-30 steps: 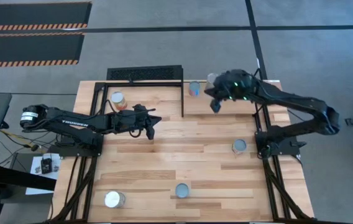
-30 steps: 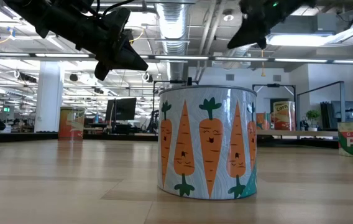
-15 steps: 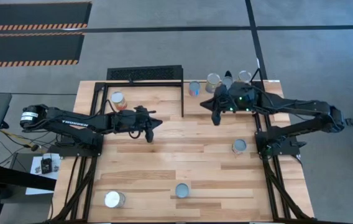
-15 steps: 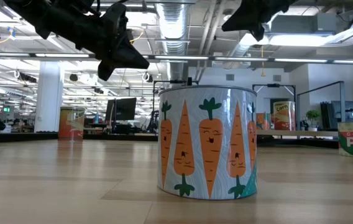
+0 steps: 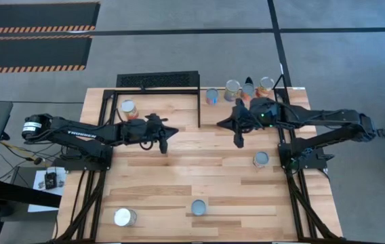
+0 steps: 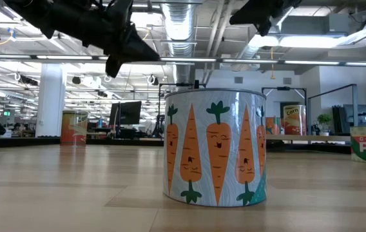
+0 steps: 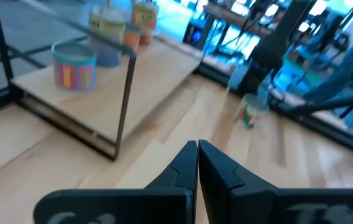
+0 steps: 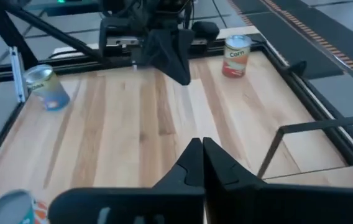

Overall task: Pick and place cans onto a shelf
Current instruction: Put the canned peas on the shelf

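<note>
Upright cans on shelf

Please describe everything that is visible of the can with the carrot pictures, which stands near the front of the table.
The carrot can is a short cylinder standing upright on the wooden table, close to the low camera. Its label looks white with a pale pattern and shows orange carrots with green leaves and small faces; a teal patch sits at the lower right. A thin metal rim runs around the top. From above, its round top looks grey. Nothing touches it except the table, and both grippers are well away.
</note>
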Available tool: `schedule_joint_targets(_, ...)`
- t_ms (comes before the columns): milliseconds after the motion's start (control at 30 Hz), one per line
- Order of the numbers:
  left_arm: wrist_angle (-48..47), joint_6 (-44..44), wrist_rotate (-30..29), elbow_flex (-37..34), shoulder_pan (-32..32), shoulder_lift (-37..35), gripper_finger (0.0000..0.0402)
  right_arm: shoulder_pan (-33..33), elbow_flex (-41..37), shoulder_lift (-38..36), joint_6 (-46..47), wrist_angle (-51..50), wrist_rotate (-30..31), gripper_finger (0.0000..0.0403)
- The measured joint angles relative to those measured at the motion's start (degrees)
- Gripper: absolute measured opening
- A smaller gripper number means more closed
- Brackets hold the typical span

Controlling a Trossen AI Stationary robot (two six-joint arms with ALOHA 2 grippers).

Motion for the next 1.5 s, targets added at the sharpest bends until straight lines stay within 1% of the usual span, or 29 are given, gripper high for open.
schedule_joint_targets(133,3.9,2.2,1.0,0.0,0.0,0.0,0.0000,2.4,0.0,0.4,0.5,6.0,0.7,0.0004)
schedule_joint_targets(233,4.3,4.7,1.5,0.0,0.0,0.0,0.0000,3.8,0.0,2.4,0.5,11.1,4.1,0.0004)
schedule_joint_targets(367,3.6,9.2,5.2,0.0,0.0,-0.7,0.0000,4.6,0.0,7.0,2.4,19.2,8.0,0.0003)
schedule_joint_targets(533,3.9,9.5,4.8,0.0,0.0,-1.3,0.0000,5.0,-0.4,12.0,5.3,20.1,7.5,0.0003)
schedule_joint_targets(600,2.9,9.8,4.3,0.0,0.0,-1.8,0.0000,5.6,-3.0,12.0,6.2,23.6,7.8,0.0003)
schedule_joint_targets(667,2.6,10.2,3.1,0.0,0.0,-1.9,0.0000,5.8,-7.1,10.6,8.4,26.9,7.8,0.0003)
schedule_joint_targets(800,0.9,7.1,-2.6,0.0,0.0,-2.1,0.0000,5.9,-16.3,4.2,14.1,30.3,7.7,0.0003)
schedule_joint_targets(867,-1.5,5.8,-4.9,0.7,0.0,-2.3,0.0000,6.1,-19.6,0.4,16.5,29.5,8.1,0.0003)
schedule_joint_targets(933,-6.8,5.5,-7.2,2.0,0.0,-2.9,0.0000,6.3,-21.8,-3.1,17.9,28.6,8.1,0.0003)
schedule_joint_targets(1000,-12.2,6.0,-7.9,4.5,0.1,-3.4,0.0000,6.3,-22.1,-6.5,18.8,25.2,8.7,0.0002)
schedule_joint_targets(1133,-23.6,7.0,-8.3,9.1,0.9,-5.0,0.0000,6.2,-22.2,-12.9,18.7,17.0,11.8,0.0002)
schedule_joint_targets(1233,-31.9,6.2,-9.8,12.1,2.0,-6.2,0.0000,6.3,-22.2,-17.3,18.7,12.1,12.7,0.0002)
schedule_joint_targets(1300,-36.0,5.8,-8.5,13.6,3.2,-6.9,0.0000,6.6,-22.2,-19.8,18.9,8.1,14.4,0.0002)
schedule_joint_targets(1400,-42.4,5.9,-3.7,15.8,5.5,-8.4,0.0000,7.8,-22.2,-22.5,19.4,1.8,17.8,0.0002)
schedule_joint_targets(1500,-49.9,6.0,-0.9,18.3,8.1,-9.6,0.0000,9.3,-22.2,-24.9,22.4,-3.8,20.0,0.0002)
